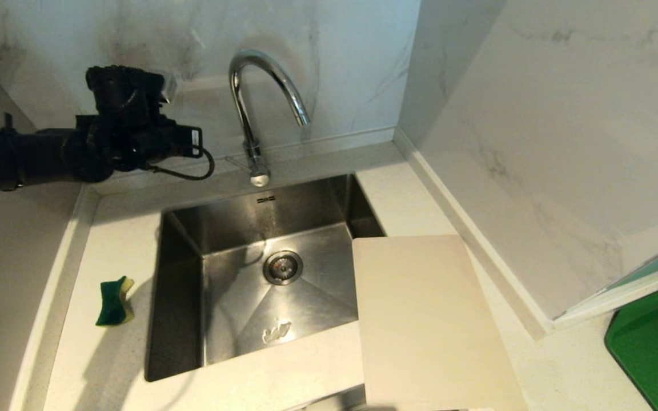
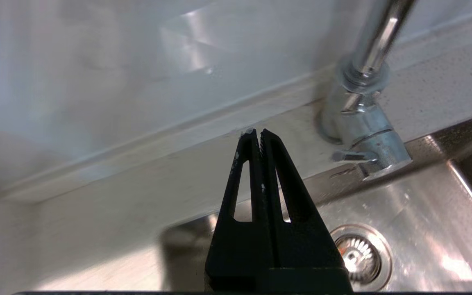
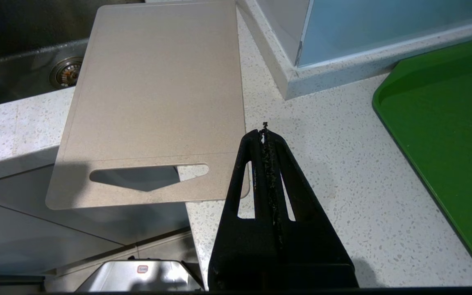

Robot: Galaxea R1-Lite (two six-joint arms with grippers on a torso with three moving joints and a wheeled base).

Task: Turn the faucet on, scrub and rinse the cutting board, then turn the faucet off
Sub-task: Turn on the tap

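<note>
Head view: left arm (image 1: 49, 151) raised level

faucet (image 1: 255, 103) behind sink (image 1: 180, 297), sponge (image 1: 115, 301) left, cutting board (image 1: 420, 319) right

Bright head view with soft shadows falling left on the bench (image 1: 123, 240); glare streaks the faucet (image 2: 363, 119) (left wrist view slightly blurred).

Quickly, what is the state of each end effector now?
Left end effector: closed, holding nothing.
Right end effector: closed, holding nothing.
</note>
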